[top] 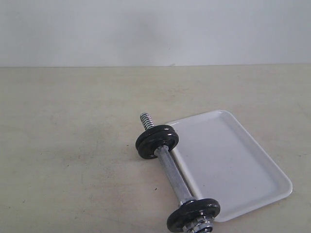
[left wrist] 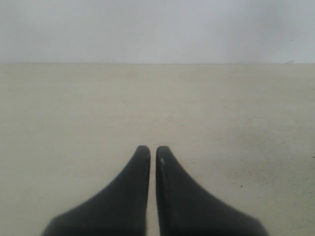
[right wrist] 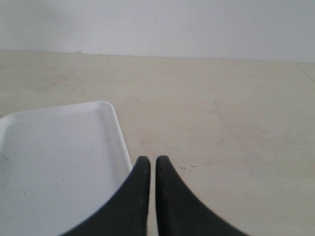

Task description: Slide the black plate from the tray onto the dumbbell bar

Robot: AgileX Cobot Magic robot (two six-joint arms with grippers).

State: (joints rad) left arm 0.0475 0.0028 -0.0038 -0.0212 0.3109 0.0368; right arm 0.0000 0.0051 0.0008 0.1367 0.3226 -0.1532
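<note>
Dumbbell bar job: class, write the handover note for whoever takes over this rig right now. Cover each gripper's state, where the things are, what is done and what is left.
Left gripper: shut, empty, over the table.
Right gripper: shut, empty, beside the tray.
The tray holds nothing. The dumbbell bar lies on the table along the tray's edge, with the far black plate and near black plate on it and a chrome nut outside the near one.
Done: seemingly the slide; no plate remains in the tray.
Left: probably nothing; the far threaded end shows no nut.
</note>
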